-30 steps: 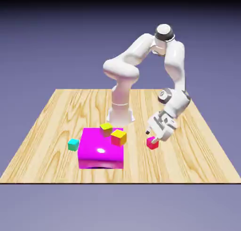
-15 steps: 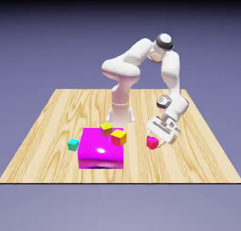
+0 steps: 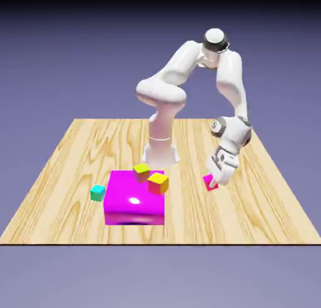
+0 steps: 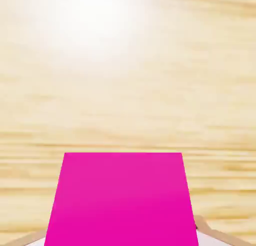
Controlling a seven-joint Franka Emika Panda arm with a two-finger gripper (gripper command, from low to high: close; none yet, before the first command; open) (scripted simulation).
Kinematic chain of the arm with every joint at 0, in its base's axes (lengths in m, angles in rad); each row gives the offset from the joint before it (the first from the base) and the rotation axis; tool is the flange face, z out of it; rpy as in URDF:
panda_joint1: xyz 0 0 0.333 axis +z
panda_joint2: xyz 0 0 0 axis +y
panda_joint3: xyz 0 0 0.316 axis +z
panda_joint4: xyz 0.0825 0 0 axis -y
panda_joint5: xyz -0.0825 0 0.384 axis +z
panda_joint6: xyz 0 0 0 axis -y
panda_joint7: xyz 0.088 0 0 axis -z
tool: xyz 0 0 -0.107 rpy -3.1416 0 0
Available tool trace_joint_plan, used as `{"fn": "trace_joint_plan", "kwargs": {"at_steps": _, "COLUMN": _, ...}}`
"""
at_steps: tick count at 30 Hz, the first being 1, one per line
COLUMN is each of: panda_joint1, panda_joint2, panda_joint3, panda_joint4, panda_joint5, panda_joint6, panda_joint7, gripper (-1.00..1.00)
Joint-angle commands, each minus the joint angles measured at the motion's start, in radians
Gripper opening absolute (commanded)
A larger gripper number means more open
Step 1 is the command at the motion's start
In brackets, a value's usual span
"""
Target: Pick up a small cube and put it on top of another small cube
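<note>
Between the fingers of the pincer [image 4: 122, 240] sits the small cube [image 4: 121, 200], filling the hand view's lower half — its pink top face squarely centred, so no sideways correction looks needed. Only slivers of the fingers show at either bottom corner, seemingly against the cube's sides, holding it. From the exterior view the small cube [image 3: 210, 181] is held up off the worktop [image 3: 263, 200], half hidden behind the pincer [image 3: 216, 182]. Farther off, toward that view's left, a yellow cube [image 3: 158, 183] sits on the big magenta block [image 3: 134, 200] — a likely target.
</note>
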Motion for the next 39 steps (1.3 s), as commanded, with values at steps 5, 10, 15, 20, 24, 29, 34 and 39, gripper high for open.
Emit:
{"fn": "trace_joint_plan", "kwargs": {"at_steps": 5, "panda_joint1": -0.175, "panda_joint2": -0.181, "panda_joint3": 0.032, "panda_joint4": -0.006, "panda_joint5": 0.153, "panda_joint6": 0.097, "panda_joint7": 0.175, "gripper": -1.0}}
{"fn": "trace_joint_plan", "kwargs": {"at_steps": 10, "panda_joint1": -0.349, "panda_joint2": -0.362, "panda_joint3": 0.063, "panda_joint4": -0.013, "panda_joint5": 0.306, "panda_joint6": 0.193, "panda_joint7": 0.349, "gripper": -1.0}}
{"fn": "trace_joint_plan", "kwargs": {"at_steps": 15, "panda_joint1": -0.524, "panda_joint2": -0.544, "panda_joint3": 0.095, "panda_joint4": -0.019, "panda_joint5": 0.459, "panda_joint6": 0.29, "panda_joint7": 0.523, "gripper": -1.0}}
{"fn": "trace_joint_plan", "kwargs": {"at_steps": 20, "panda_joint1": -0.699, "panda_joint2": -0.725, "panda_joint3": 0.127, "panda_joint4": -0.026, "panda_joint5": 0.612, "panda_joint6": 0.386, "panda_joint7": 0.698, "gripper": -1.0}}
{"fn": "trace_joint_plan", "kwargs": {"at_steps": 24, "panda_joint1": -0.838, "panda_joint2": -0.87, "panda_joint3": 0.152, "panda_joint4": -0.031, "panda_joint5": 0.735, "panda_joint6": 0.463, "panda_joint7": 0.837, "gripper": -1.0}}
{"fn": "trace_joint_plan", "kwargs": {"at_steps": 29, "panda_joint1": -1.013, "panda_joint2": -1.051, "panda_joint3": 0.183, "panda_joint4": -0.037, "panda_joint5": 0.888, "panda_joint6": 0.559, "panda_joint7": 1.012, "gripper": -1.0}}
{"fn": "trace_joint_plan", "kwargs": {"at_steps": 34, "panda_joint1": -1.187, "panda_joint2": -1.232, "panda_joint3": 0.215, "panda_joint4": -0.043, "panda_joint5": 1.041, "panda_joint6": 0.655, "panda_joint7": 1.186, "gripper": -1.0}}
{"fn": "trace_joint_plan", "kwargs": {"at_steps": 39, "panda_joint1": -1.362, "panda_joint2": -1.413, "panda_joint3": 0.247, "panda_joint4": -0.05, "panda_joint5": 1.194, "panda_joint6": 0.752, "panda_joint7": 1.36, "gripper": -1.0}}
